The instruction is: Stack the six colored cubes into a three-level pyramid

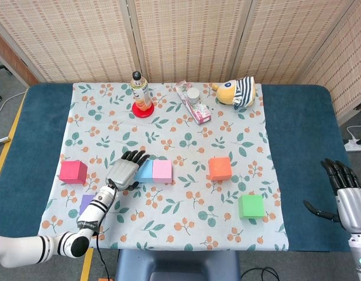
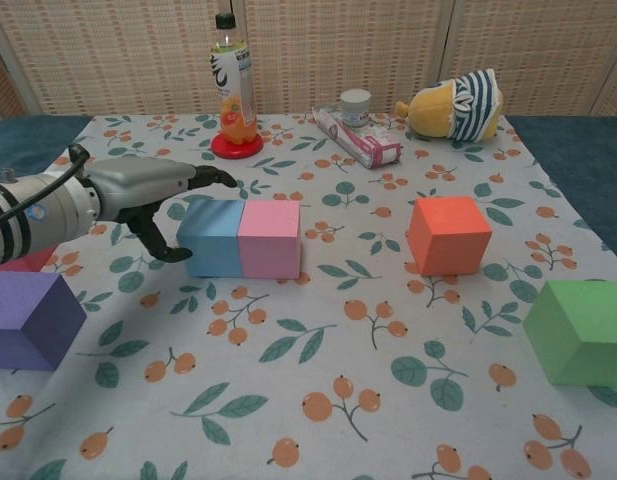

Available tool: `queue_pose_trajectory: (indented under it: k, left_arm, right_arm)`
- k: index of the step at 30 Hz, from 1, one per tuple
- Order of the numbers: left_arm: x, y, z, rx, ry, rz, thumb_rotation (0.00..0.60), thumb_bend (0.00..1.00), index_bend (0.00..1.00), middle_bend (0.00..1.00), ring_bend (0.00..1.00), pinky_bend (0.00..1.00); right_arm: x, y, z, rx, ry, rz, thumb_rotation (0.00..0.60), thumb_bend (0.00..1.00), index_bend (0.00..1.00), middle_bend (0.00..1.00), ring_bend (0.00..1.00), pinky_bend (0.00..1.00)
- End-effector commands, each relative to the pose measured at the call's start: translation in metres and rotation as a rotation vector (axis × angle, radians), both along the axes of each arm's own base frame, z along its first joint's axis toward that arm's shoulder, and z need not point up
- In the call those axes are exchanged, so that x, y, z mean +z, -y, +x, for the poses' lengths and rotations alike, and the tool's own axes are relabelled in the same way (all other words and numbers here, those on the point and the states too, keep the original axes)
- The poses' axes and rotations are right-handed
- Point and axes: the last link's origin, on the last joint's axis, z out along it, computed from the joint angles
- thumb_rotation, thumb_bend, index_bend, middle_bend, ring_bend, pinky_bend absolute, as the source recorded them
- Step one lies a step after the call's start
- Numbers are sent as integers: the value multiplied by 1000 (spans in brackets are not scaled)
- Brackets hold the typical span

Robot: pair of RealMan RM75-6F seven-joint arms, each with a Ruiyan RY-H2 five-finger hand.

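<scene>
The blue cube (image 1: 145, 170) (image 2: 210, 237) and the pink cube (image 1: 162, 171) (image 2: 269, 238) sit side by side, touching, on the floral cloth. An orange cube (image 1: 219, 168) (image 2: 449, 234) stands to their right, with the green cube (image 1: 251, 206) (image 2: 585, 332) nearer the front. At the left lie the red cube (image 1: 72, 171) and the purple cube (image 1: 85, 202) (image 2: 28, 320); my left forearm partly hides the purple one in the head view. My left hand (image 1: 125, 170) (image 2: 148, 190) hovers at the blue cube's left side, fingers spread, holding nothing. My right hand (image 1: 344, 196) hangs open off the cloth at the far right.
At the back of the cloth (image 1: 186, 140) stand a drink bottle (image 1: 140, 92) (image 2: 231, 90) on a red coaster, a pink-and-white box (image 1: 193, 104) (image 2: 360, 138) with a small jar, and a striped plush toy (image 1: 236, 92) (image 2: 456, 104). Blue table surface (image 1: 297, 129) borders the cloth.
</scene>
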Motion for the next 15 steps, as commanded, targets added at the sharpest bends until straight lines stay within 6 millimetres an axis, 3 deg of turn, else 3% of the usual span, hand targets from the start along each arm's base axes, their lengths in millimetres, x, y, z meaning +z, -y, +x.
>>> queue_pose_trajectory:
  k: [1, 8, 15]
  left_arm:
    - [18, 7, -2, -11, 22, 34, 600, 336, 0, 0, 0, 82]
    - [62, 20, -20, -14, 65, 146, 600, 334, 8, 5, 0, 78]
    - [97, 33, -61, 40, 67, 257, 600, 351, 125, 84, 26, 107]
  right_arm:
    - [-2, 6, 3, 15, 17, 31, 403, 0, 0, 60, 0, 111]
    - [-11, 33, 20, 81, 58, 144, 403, 66, 0, 63, 0, 111]
    - [-25, 68, 37, 119, 79, 257, 443, 95, 0, 127, 0, 112]
